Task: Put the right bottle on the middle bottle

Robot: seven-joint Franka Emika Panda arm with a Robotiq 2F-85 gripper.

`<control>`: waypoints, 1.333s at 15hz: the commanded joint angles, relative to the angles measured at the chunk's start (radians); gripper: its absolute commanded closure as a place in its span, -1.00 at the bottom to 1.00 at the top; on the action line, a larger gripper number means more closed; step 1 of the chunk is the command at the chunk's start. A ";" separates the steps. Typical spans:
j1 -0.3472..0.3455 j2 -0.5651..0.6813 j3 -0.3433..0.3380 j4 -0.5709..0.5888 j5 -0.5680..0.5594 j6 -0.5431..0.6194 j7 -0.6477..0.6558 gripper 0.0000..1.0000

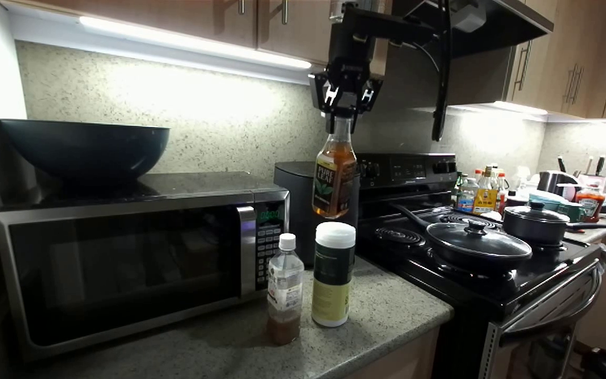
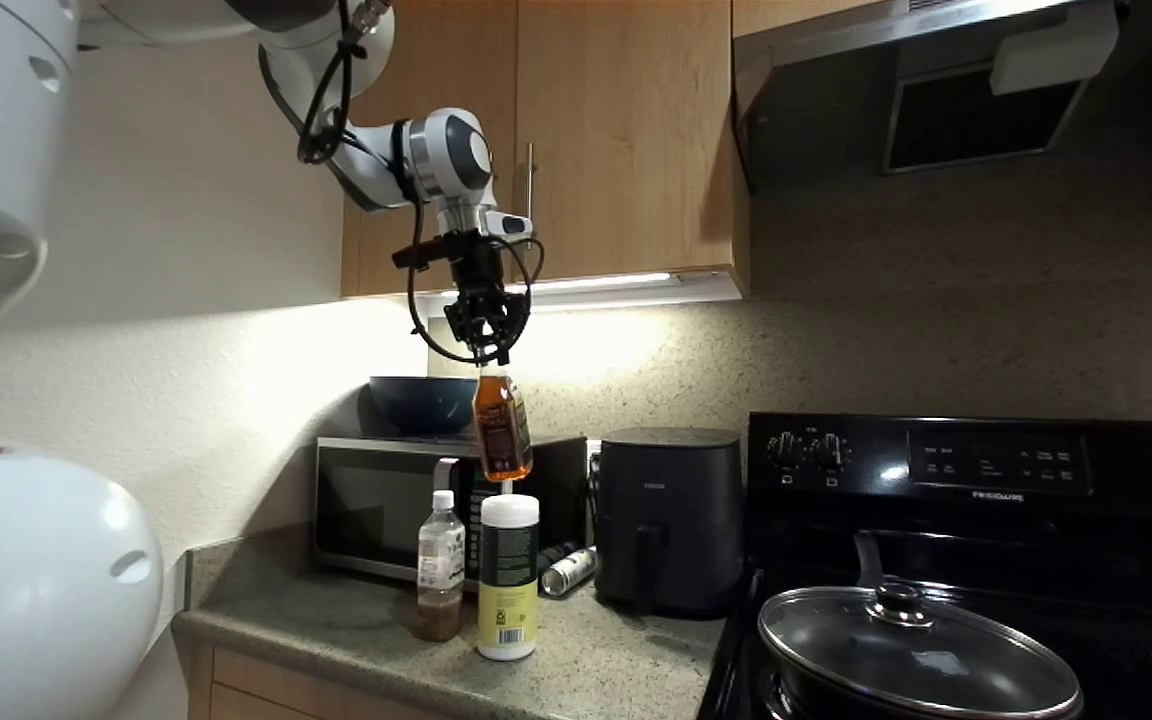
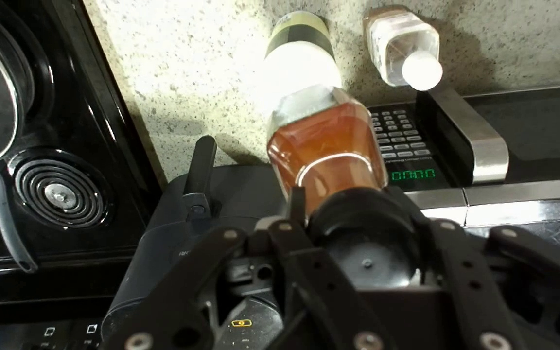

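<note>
Currently, in an exterior view, the gripper is clamping the amber bottle by its neck, and that bottle is hanging slightly tilted just above the canister, apart from its white lid. A white-capped bottle is standing beside the canister on the surface, and a microwave is sitting behind the canister. In an exterior view, the white arm is hanging above the canister, a can is lying behind it, an air fryer is standing behind it to one side, and a lidded pan is resting well apart from it. In the wrist view, the amber bottle is covering part of the canister's lid, and the black cap is sitting between the fingers.
</note>
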 commanded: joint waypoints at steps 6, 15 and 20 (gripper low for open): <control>-0.034 0.036 -0.006 0.025 0.098 -0.019 -0.022 0.65; -0.030 0.024 -0.008 0.029 0.080 -0.064 0.018 0.65; -0.032 0.024 -0.009 0.029 0.080 -0.096 0.024 0.65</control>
